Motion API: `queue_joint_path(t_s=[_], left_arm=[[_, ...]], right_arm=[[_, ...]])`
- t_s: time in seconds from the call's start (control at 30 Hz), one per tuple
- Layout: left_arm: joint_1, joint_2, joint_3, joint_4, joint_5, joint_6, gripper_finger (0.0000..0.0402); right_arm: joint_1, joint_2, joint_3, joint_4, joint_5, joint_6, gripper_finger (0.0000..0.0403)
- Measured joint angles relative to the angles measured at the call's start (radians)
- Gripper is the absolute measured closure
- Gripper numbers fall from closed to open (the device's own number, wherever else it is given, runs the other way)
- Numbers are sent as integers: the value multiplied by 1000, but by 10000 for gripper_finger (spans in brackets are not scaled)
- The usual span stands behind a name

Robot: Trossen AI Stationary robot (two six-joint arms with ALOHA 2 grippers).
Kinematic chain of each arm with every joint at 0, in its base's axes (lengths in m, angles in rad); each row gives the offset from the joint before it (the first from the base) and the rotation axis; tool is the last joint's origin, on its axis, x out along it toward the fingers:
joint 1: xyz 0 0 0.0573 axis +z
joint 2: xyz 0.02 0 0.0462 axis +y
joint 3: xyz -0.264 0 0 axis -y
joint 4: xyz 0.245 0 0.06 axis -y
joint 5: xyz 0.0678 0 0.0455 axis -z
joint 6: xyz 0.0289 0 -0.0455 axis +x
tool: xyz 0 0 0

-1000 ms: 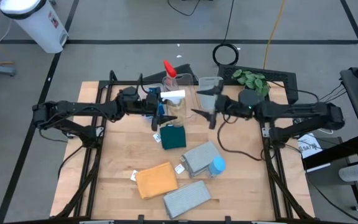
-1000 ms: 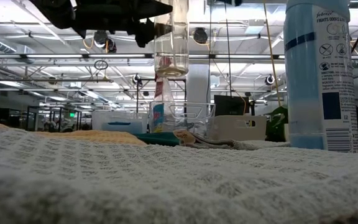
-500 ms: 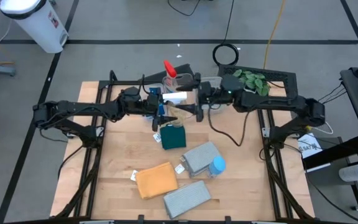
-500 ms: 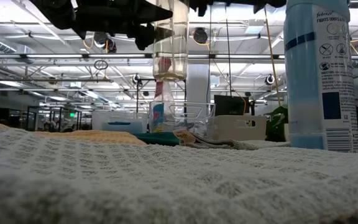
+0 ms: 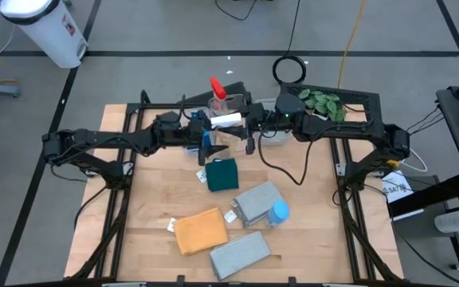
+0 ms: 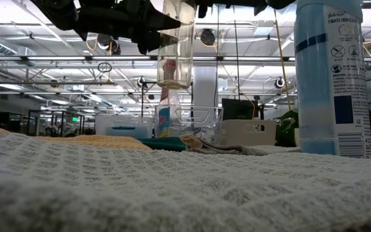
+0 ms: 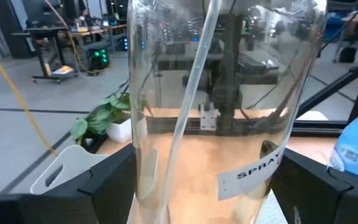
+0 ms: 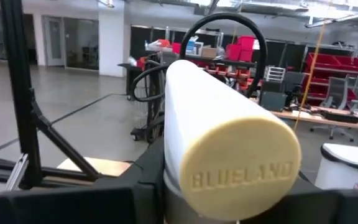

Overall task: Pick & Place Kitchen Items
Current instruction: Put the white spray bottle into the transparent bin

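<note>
A clear spray bottle [image 5: 216, 137] with a white top [image 5: 226, 119] hangs upright above the table's far middle. My left gripper [image 7: 210, 180] reaches in from the left and is shut on its clear body [image 6: 176, 45]. My right gripper [image 5: 246, 127] reaches in from the right and is closed around the white top [image 8: 229, 143], whose end reads BLUELAND. A dark-green cloth [image 5: 223, 174], an orange cloth [image 5: 200, 231] and two grey cloths [image 5: 240, 253] lie flat on the table. My left gripper pinches the bottle's clear body [image 7: 143, 168] between its two fingers [image 7: 104, 186], one on each side. The fingers come level from the table's left. The bottle stands upright in the hold, lifted clear of the table. My right gripper has the white top [image 8: 174, 155] between its two fingers [image 8: 135, 186], one on each side. The fingers come about level from the table's right and lie along the top, whose round end faces the wrist camera.
A red-topped spray bottle [image 5: 216, 88] stands in a clear bin at the far edge. A blue aerosol can [image 5: 277, 212] stands on the farther grey cloth. A leafy plant [image 5: 321, 101] sits far right. Bare wood shows at the table's near left.
My right gripper has swung toward the table's left, up to the bottle that my left gripper holds. Its fingers, wide apart a second ago, have closed around the white top. The bottle has stayed in place.
</note>
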Motion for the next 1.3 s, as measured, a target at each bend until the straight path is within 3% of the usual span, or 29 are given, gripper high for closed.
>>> queue_joint_path(t_s=[0.07, 0.2, 0.37, 0.5, 0.63, 0.7, 1.0, 1.3], left_arm=[[1, -1, 0, -9, -3, 13, 88], [7, -55, 0, -67, -27, 24, 21], [16, -153, 2, -172, -89, 74, 89], [31, -214, 4, -202, -104, 85, 88], [34, -230, 4, -242, -117, 91, 28], [36, -234, -3, -278, -139, 90, 19], [38, -140, 2, -183, -163, 55, 100], [33, -21, 1, -44, -157, 26, 115]], right_arm=[[0, 0, 0, -10, 2, -17, 299], [-24, -22, 0, -44, 2, -11, 299], [-67, -54, 0, -93, -2, 3, 299], [-99, -72, -1, -110, 14, 28, 299], [-104, -75, -1, -107, 27, 26, 299], [-105, -86, -6, -119, 37, 16, 299], [-106, -81, -9, -49, 31, 8, 299], [-96, -73, -45, 31, 36, 14, 299]])
